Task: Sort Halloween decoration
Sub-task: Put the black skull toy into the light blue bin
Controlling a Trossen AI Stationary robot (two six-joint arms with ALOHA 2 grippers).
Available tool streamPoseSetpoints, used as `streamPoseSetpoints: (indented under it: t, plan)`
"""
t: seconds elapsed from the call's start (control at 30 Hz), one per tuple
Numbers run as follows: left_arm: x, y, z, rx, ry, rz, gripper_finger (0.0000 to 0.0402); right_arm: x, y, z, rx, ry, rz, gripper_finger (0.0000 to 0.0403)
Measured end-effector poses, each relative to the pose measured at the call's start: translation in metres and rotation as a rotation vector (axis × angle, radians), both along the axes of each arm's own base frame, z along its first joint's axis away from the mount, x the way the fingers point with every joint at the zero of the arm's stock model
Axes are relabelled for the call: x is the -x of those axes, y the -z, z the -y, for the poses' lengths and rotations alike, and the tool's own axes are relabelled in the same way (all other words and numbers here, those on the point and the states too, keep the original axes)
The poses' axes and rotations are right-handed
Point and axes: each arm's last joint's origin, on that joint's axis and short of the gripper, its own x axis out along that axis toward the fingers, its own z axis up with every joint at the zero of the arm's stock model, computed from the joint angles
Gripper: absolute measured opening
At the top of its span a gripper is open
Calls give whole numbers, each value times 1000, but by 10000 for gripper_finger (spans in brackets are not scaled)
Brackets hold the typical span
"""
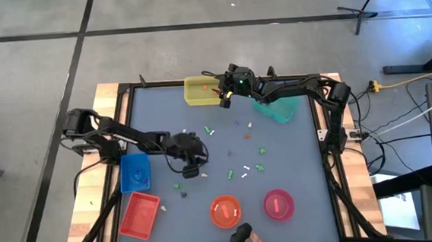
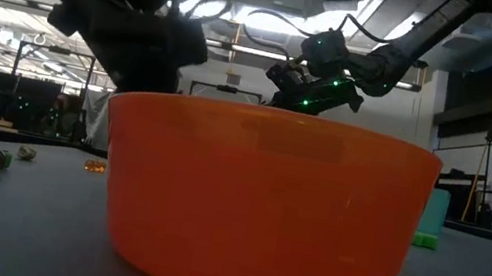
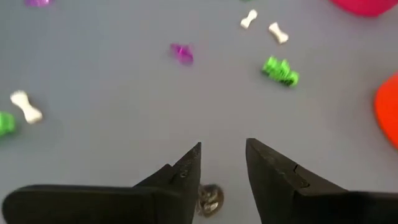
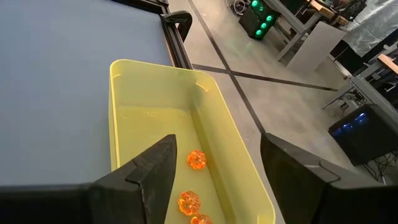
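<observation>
Nearest the front edge stand a round orange bowl [image 1: 225,210] and a round pink bowl [image 1: 278,203], both of smooth glossy plastic, with a red tray [image 1: 139,215] and a blue tray [image 1: 135,172] off to the left. Above the mat's left middle the left gripper [image 3: 222,163] hangs with its dark, wedge-shaped fingers spread a little, nothing between them; a small beige-grey trinket [image 3: 210,200] lies on the matte grey mat just below the gap. Beyond it green [image 3: 280,71], white bone-shaped [image 3: 278,32] and purple [image 3: 183,53] trinkets are scattered. At the far edge the right gripper [image 4: 217,163] hovers partly open over the translucent yellow tray [image 4: 143,93], where ribbed orange pumpkins [image 4: 196,159] lie.
</observation>
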Motion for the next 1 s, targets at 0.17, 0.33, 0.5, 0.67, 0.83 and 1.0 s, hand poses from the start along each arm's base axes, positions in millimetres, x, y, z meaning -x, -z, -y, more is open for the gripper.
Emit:
streamPoseSetpoints:
  t: [0.17,0.33,0.5,0.67,0.83,1.0]
  plan:
    - [0,8,-1,-8,-19,-35,152,0,0,0,-2,1,1,232]
    - [3,10,-1,-13,-17,-72,178,0,0,0,-2,2,1,232]
    - [5,12,-2,-45,-47,-101,181,0,0,0,-3,3,1,232]
    - [5,13,-2,-55,-55,-110,181,0,0,0,-3,3,1,232]
    - [5,13,1,-55,-43,-109,181,0,0,0,-3,4,2,232]
    - [6,13,7,-56,-22,-109,181,0,0,0,-3,4,2,232]
